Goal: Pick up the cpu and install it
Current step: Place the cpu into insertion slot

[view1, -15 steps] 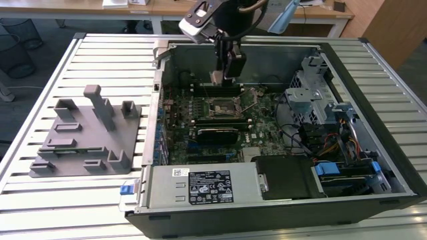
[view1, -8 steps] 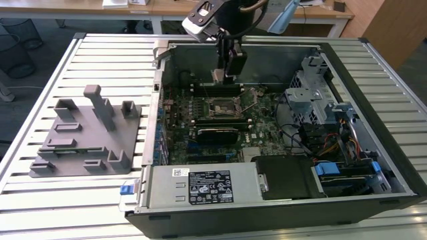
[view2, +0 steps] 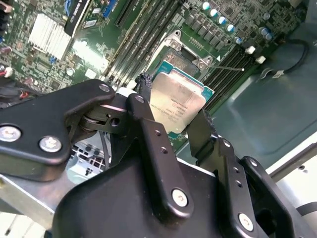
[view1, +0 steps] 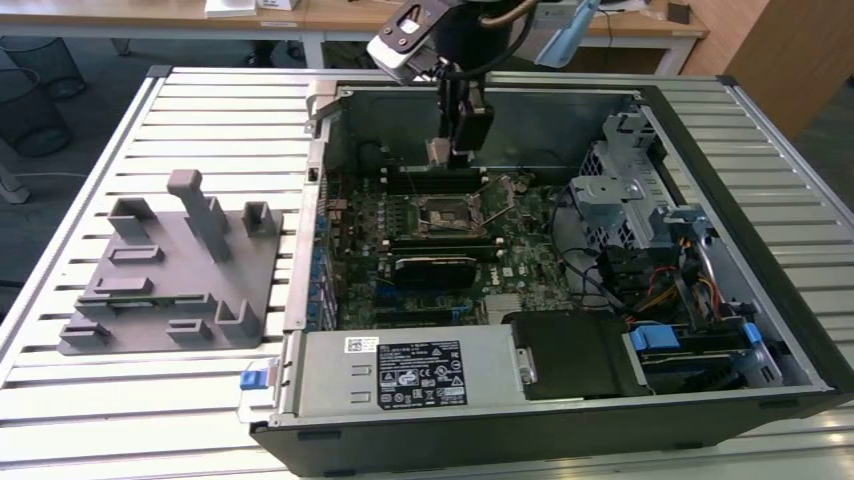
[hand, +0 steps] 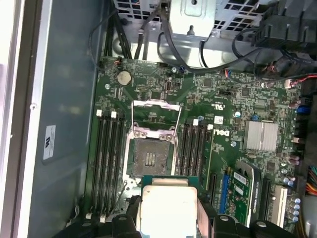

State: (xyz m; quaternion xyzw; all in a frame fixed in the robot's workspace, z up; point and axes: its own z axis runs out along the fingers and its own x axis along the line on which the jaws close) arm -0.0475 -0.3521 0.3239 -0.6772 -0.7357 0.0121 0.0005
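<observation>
Your gripper [view2: 171, 113] pinches the cpu [view2: 181, 96] by its edges near the open socket [hand: 151, 156]; land it skewed and pins could bend.

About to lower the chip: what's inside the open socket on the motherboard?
In the first wrist view the socket lies open: dark contact bed with pale centre patches, no chip. One edge is covered by the held cpu.

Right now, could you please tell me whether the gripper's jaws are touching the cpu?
Touching. The second wrist view shows the gripper with its jaws pressed against opposite edges of the cpu, no gap visible.
</observation>
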